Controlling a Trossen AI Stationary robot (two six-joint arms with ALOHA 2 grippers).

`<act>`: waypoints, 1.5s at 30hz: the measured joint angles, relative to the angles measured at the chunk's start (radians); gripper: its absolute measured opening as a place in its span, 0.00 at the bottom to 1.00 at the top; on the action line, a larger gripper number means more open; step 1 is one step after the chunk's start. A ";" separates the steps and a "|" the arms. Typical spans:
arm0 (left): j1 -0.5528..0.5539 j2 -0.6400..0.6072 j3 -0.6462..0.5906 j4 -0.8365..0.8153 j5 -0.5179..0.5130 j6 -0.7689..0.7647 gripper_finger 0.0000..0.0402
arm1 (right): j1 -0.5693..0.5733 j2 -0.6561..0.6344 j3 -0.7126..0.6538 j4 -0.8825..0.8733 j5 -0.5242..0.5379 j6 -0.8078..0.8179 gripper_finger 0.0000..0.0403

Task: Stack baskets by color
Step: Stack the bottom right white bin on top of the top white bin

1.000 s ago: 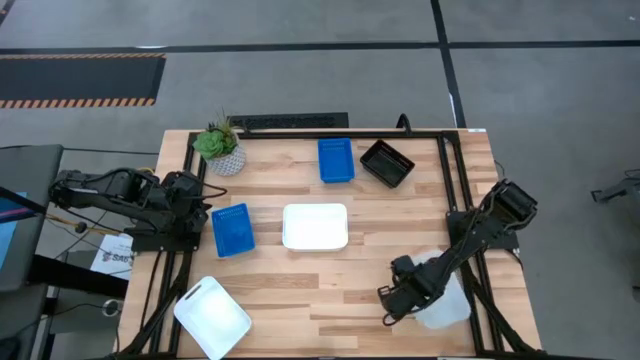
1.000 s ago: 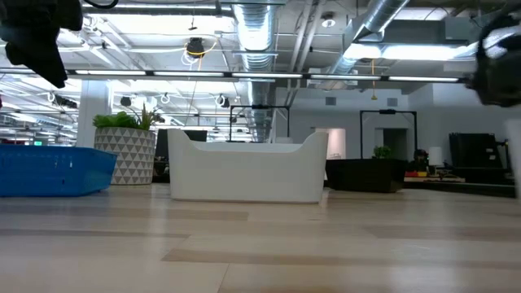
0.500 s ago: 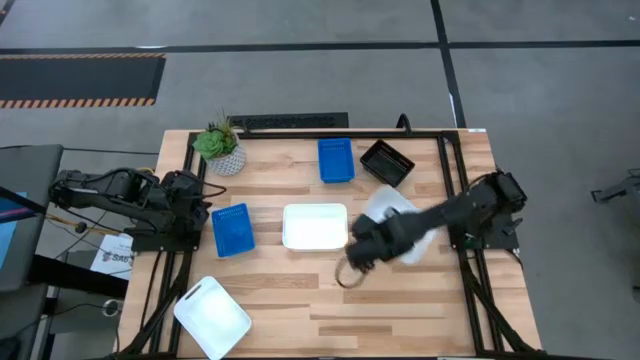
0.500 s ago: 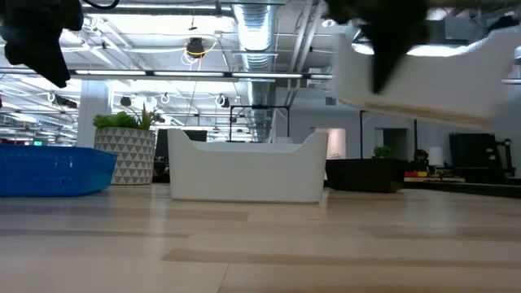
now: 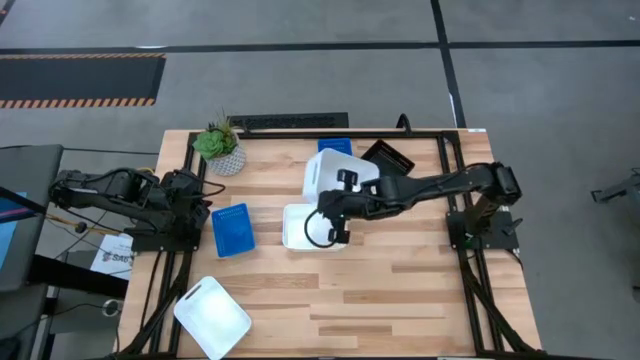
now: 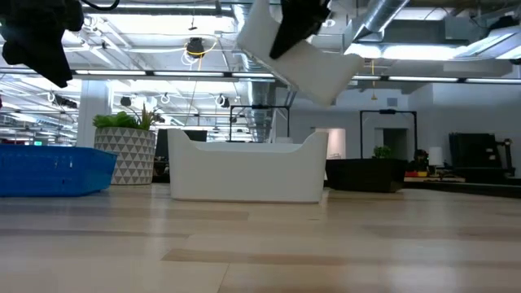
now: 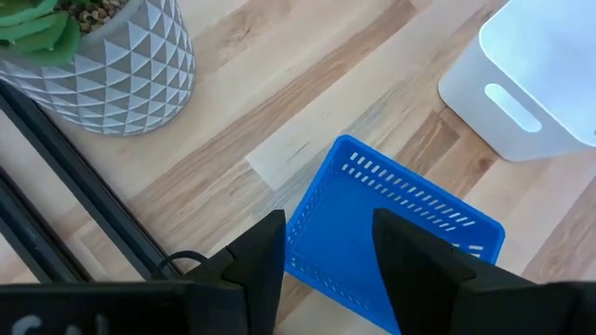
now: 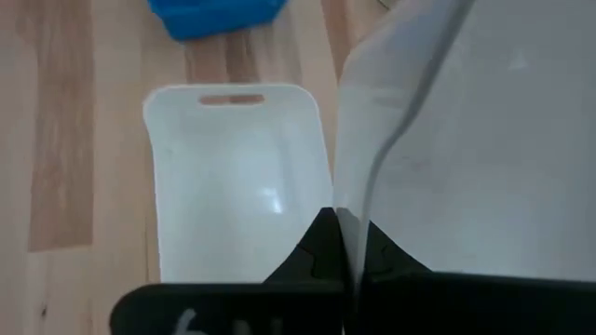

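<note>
My right gripper point(image 5: 338, 200) is shut on a white basket point(image 5: 332, 172) and holds it tilted in the air over the table's middle. Under it, a second white basket point(image 5: 312, 230) rests flat on its base, also seen in the low view point(image 6: 244, 167). A third white basket point(image 5: 212, 318) lies at the near left. At the left edge my left gripper point(image 7: 326, 270) hangs open above a blue basket point(image 7: 391, 233), touching nothing. Behind the held basket, another blue basket point(image 5: 337, 146) and a black basket point(image 5: 392, 155) are partly hidden. My right gripper pinches one side wall point(image 8: 346, 219) of the white basket at its rim, a finger on each face of the wall. The basket is lifted clear and tilted point(image 6: 301, 61), above the white basket on the table.
A green plant in a patterned white pot point(image 5: 220, 148) stands at the far left corner. Black frame rails point(image 5: 455, 200) run along the table's left, far and right sides. Bare wood shows across the near right part of the table.
My right gripper has risen from the near right corner and swung toward the table's middle and far side, rolling its wrist. The white basket went with it, lifted clear of the table and turned, and now hangs tilted over the middle white basket.
</note>
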 joint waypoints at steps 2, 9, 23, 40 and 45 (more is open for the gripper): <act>0.000 0.000 0.000 0.000 0.000 -0.002 0.37 | 0.001 0.018 0.002 0.038 -0.013 -0.031 0.00; 0.000 0.000 0.000 0.000 0.000 -0.003 0.37 | 0.024 0.110 0.001 0.116 -0.062 -0.084 0.00; 0.000 0.000 0.000 0.000 -0.002 0.000 0.37 | 0.028 0.158 0.018 0.144 -0.137 -0.068 0.00; 0.000 0.000 0.000 -0.001 -0.001 0.001 0.37 | 0.029 0.238 0.017 0.114 -0.260 -0.022 0.00; 0.000 0.000 0.000 -0.001 -0.001 0.000 0.37 | 0.020 0.257 0.018 0.090 -0.300 -0.023 0.00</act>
